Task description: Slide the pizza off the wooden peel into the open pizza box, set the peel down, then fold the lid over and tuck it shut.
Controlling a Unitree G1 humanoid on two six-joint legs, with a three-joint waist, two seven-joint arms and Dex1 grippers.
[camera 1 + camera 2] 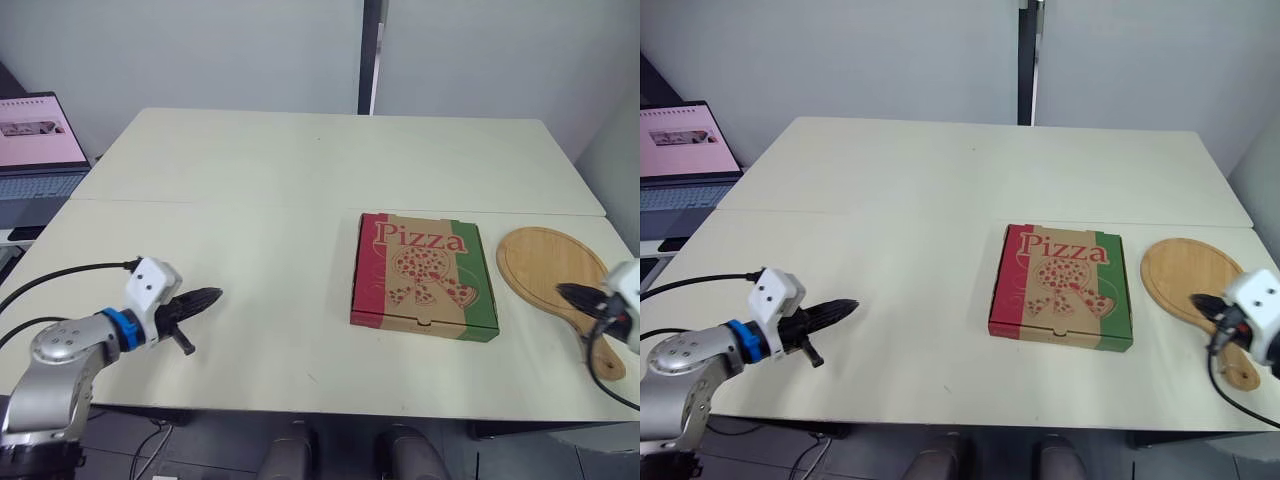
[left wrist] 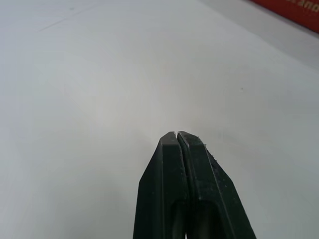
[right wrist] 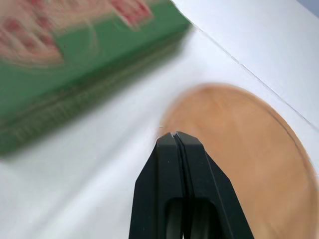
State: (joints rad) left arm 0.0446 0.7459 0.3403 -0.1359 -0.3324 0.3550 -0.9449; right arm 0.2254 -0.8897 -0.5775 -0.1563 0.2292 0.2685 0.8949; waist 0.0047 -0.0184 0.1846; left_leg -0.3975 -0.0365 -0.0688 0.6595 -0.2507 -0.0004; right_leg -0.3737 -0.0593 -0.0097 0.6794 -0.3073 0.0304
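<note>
Pizza box (image 1: 425, 275) lies flat on the desk (image 1: 250, 170), lid down and printed side up, right of centre toward the near edge. The front flap looks tucked, though the seam is too small to confirm.

Wooden peel (image 1: 550, 262) rests bare on the desk just beside the box toward the right edge, not touching it. Its long axis runs from the round blade to a handle (image 1: 608, 360) pointing at the near right corner.

Right gripper (image 1: 565, 292) is closed and empty, low over the blade's near side, so this arm is much nearer box and peel. Left gripper (image 1: 205, 297) is closed and empty by the near left edge, pointing toward the box, well apart from it.

Judgement: task appears complete.
</note>
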